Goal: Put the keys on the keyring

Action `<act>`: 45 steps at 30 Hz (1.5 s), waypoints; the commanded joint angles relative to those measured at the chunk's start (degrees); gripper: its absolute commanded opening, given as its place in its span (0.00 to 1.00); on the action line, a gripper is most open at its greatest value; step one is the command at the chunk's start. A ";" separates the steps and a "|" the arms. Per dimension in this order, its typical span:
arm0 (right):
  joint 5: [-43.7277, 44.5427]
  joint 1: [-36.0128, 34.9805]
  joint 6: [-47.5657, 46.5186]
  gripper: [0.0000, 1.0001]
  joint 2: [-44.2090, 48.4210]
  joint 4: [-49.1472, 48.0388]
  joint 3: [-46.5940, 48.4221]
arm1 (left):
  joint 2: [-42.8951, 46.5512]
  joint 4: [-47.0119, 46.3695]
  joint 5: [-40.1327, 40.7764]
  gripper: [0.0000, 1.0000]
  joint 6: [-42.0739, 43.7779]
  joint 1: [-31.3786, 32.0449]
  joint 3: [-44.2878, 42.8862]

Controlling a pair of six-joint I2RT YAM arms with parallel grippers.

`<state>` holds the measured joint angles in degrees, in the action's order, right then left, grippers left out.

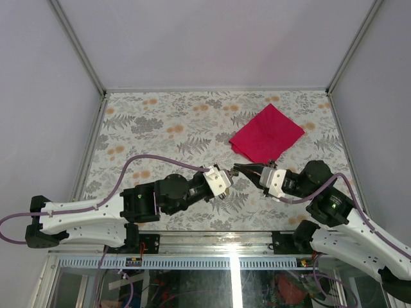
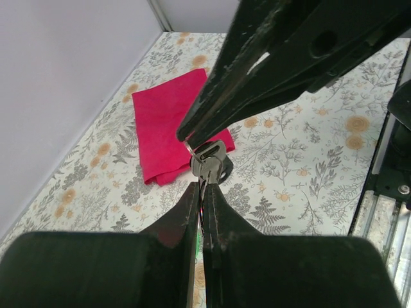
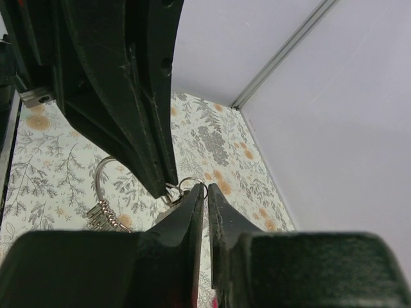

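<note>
My two grippers meet tip to tip above the middle of the table. My left gripper (image 1: 226, 181) (image 2: 204, 187) is shut on a dark key (image 2: 209, 160) that sticks up past its tips. My right gripper (image 1: 236, 168) (image 3: 207, 188) is shut on a small thin silver keyring (image 3: 191, 183), which also shows at its tip in the left wrist view (image 2: 192, 149), touching the key. A larger silver ring (image 3: 101, 172) with a bunch of stacked keys (image 3: 103, 217) hangs below. In the top view the key and the rings are too small to make out.
A folded red cloth (image 1: 266, 133) (image 2: 167, 128) lies on the floral table cover just behind the grippers, to the right. Grey walls with metal rails (image 1: 87, 147) close off the table at left, back and right.
</note>
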<state>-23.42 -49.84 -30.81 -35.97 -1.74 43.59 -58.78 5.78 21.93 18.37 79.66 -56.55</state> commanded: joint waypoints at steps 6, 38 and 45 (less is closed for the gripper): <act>1.53 0.25 -0.85 0.14 -1.20 -3.54 1.38 | 0.99 -0.42 -2.75 0.00 0.48 -0.13 -2.27; 11.31 0.23 14.17 0.32 3.55 7.54 6.56 | 1.20 -0.35 1.55 0.00 -0.82 -0.14 -1.77; 17.69 0.20 44.75 0.44 2.69 14.21 9.50 | 0.54 -2.85 4.77 0.00 -1.31 -0.11 -0.75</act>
<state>-11.62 -49.82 -7.68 -32.62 9.26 50.00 -58.74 7.49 23.49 17.96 79.66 -56.55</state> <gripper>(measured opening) 0.418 0.032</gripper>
